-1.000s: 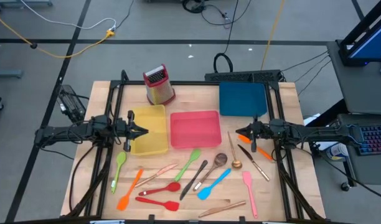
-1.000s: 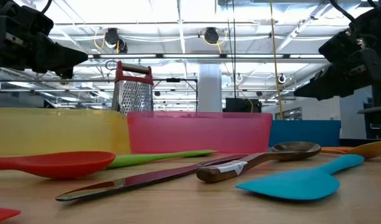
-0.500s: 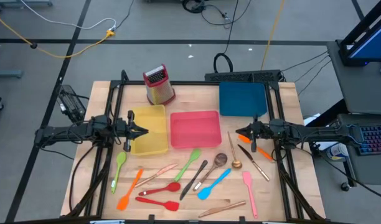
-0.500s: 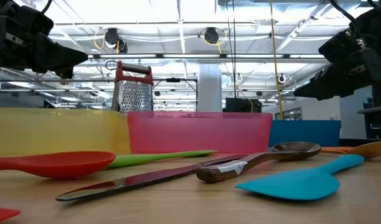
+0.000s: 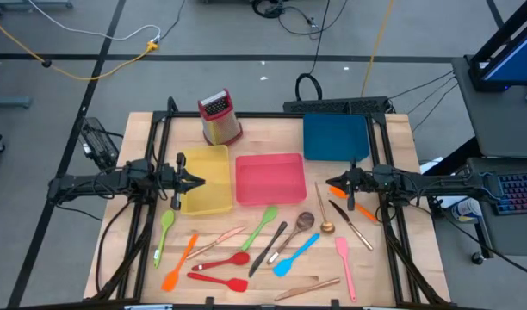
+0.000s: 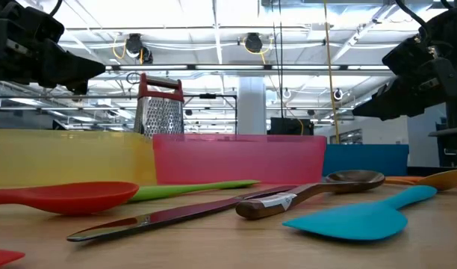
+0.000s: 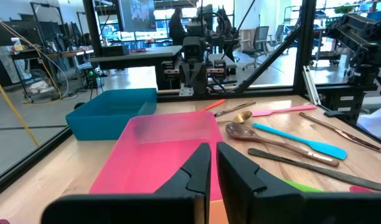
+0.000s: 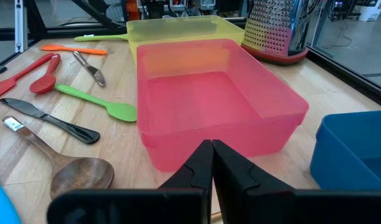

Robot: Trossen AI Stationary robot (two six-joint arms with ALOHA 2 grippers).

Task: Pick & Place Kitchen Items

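Observation:
The kitchen items lie flat on the near half of the wooden table (image 5: pixel 393 138). Among them are a green spoon (image 5: pixel 164 232), an orange spatula (image 5: pixel 179 263), a red spoon (image 5: pixel 222 260), a dark knife (image 5: pixel 268 248), a wooden spoon (image 5: pixel 296 231), a blue spatula (image 5: pixel 295 255) and a pink spatula (image 5: pixel 345 267). My left gripper (image 5: pixel 201 182) hangs shut over the yellow tray's (image 5: pixel 213 200) left part, holding nothing. My right gripper (image 5: pixel 331 180) hangs shut just right of the pink tray (image 5: pixel 269 178), above an orange utensil (image 5: pixel 337 191), and is also empty.
A blue tray (image 5: pixel 336 138) sits at the far right. An upright metal grater (image 5: pixel 219 118) with a red top stands at the far left, behind the yellow tray. Black frame bars (image 5: pixel 160 155) run along both table sides. A keyboard (image 5: pixel 515 191) lies off the table to the right.

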